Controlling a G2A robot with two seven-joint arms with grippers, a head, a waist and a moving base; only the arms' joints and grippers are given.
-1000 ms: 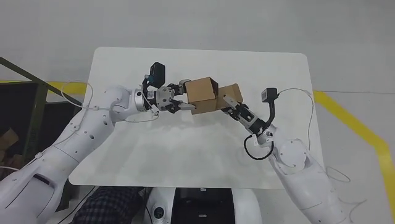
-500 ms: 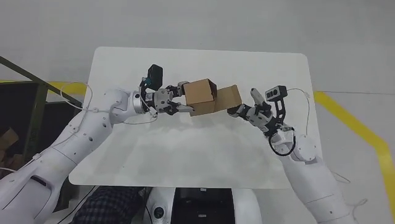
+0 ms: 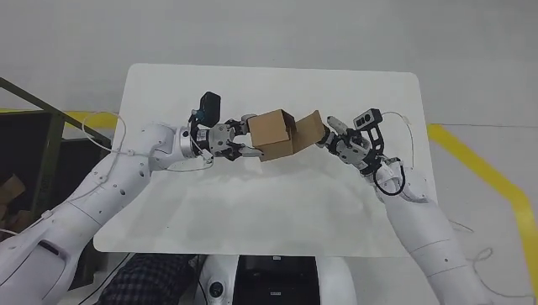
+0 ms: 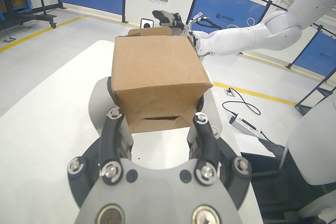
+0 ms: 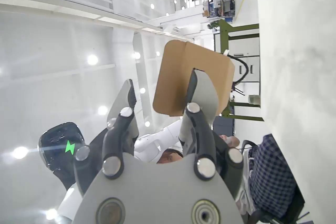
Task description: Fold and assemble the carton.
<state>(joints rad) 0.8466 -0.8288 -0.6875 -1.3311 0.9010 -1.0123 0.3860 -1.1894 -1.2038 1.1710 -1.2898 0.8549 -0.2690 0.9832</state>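
A white table [image 3: 252, 212] spans the scene. Over its middle, a brown carton [image 3: 271, 128] is held on its side between two robot arms and looks lifted off the surface. One end is closed; the other is open, with a flap [image 3: 308, 127] sticking out. The left gripper [image 4: 157, 93] clamps the closed end, a finger on each side wall. The right gripper [image 5: 161, 80] is spread wide around the flap's edge, one finger flat against the cardboard, the other apart from it. The step appears to be closing this flap. The left should hold firm while the right pushes evenly along the crease, not at a corner, so the panel swings in without buckling.
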